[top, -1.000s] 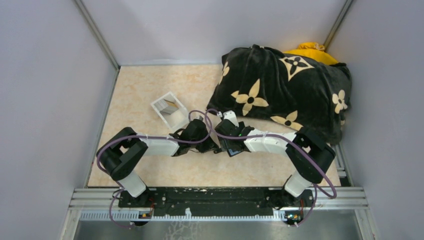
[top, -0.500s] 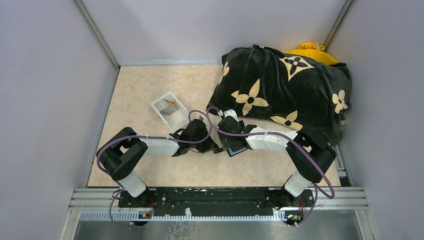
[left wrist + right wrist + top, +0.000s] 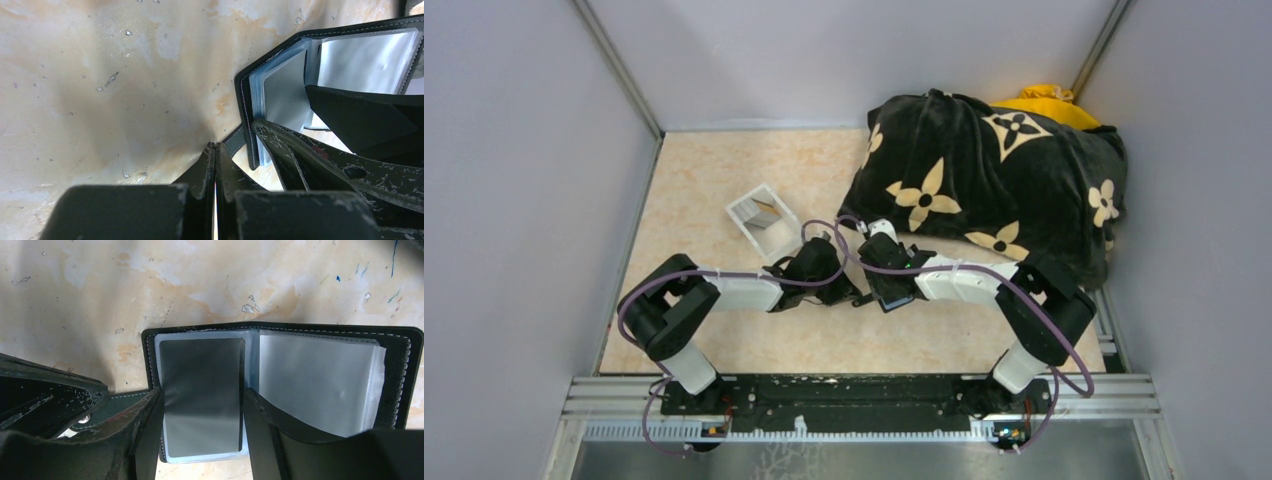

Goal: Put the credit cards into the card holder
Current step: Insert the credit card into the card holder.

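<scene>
The black card holder (image 3: 400, 370) lies open on the table, its clear sleeves facing up; it also shows in the left wrist view (image 3: 244, 100). A dark blue-grey credit card (image 3: 202, 365) lies over the left-hand sleeves. My right gripper (image 3: 202, 395) straddles this card, its fingers against the card's two long edges. My left gripper (image 3: 215, 146) is shut at the holder's left edge, pinching the holder's strap (image 3: 234, 140). In the top view both grippers, left (image 3: 849, 292) and right (image 3: 886, 290), meet over the holder. Other cards show in the pale grey box.
A pale grey tray-like box (image 3: 764, 222) stands just beyond the left arm. A big black flower-patterned cushion (image 3: 994, 180) fills the back right, with something yellow (image 3: 1044, 100) behind it. Grey walls close in three sides.
My right gripper with the card has shifted slightly over the holder. The left arm has not visibly moved.
</scene>
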Robot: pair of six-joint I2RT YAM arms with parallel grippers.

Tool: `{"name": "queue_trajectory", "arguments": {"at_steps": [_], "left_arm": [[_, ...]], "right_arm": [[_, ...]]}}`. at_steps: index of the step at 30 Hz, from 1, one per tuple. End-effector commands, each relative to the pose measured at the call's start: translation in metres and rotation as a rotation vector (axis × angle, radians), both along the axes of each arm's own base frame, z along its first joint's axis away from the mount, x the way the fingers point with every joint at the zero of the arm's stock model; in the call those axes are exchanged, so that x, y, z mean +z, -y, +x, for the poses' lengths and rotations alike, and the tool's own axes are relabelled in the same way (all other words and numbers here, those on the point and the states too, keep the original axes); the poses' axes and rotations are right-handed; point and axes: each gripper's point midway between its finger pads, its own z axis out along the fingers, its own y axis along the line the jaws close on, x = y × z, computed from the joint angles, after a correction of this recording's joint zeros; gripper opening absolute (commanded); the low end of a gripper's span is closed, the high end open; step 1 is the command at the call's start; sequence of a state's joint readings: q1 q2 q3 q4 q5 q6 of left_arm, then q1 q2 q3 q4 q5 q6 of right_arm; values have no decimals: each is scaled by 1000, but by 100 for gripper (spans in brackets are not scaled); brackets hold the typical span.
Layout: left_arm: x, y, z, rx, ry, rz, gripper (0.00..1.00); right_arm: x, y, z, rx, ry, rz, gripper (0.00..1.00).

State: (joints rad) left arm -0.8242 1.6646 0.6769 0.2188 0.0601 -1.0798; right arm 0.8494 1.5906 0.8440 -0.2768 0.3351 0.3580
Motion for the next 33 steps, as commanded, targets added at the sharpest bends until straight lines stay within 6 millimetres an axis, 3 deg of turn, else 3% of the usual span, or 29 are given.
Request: {"name": "queue_trajectory", "arguments": {"at_steps": [1, 5, 11, 18, 24, 27, 33], "left_arm": [[-22, -13, -11, -15, -52, 91, 0], [-21, -14, -11, -10, -49, 93, 0], [-21, -18, -11, 2, -44, 100, 0], [-21, -21, -11, 8, -43, 103, 0], [-21, -22, -11, 9, -45, 107, 0], [-22, -22, -12, 7, -48, 106, 0], [-23, -22, -13, 3, -50, 108, 0]], "right_arm": [[4, 6, 2, -3, 44, -35, 50], [12, 2, 3, -6, 60, -31, 53], [36, -6, 6, -4, 98, -3, 70], [70, -6, 11, -30, 167, 47, 73], [91, 30, 21, -189, 233, 129, 73], [88, 62, 24, -312, 240, 191, 73], [74, 100, 20, -475, 229, 279, 73]]}}
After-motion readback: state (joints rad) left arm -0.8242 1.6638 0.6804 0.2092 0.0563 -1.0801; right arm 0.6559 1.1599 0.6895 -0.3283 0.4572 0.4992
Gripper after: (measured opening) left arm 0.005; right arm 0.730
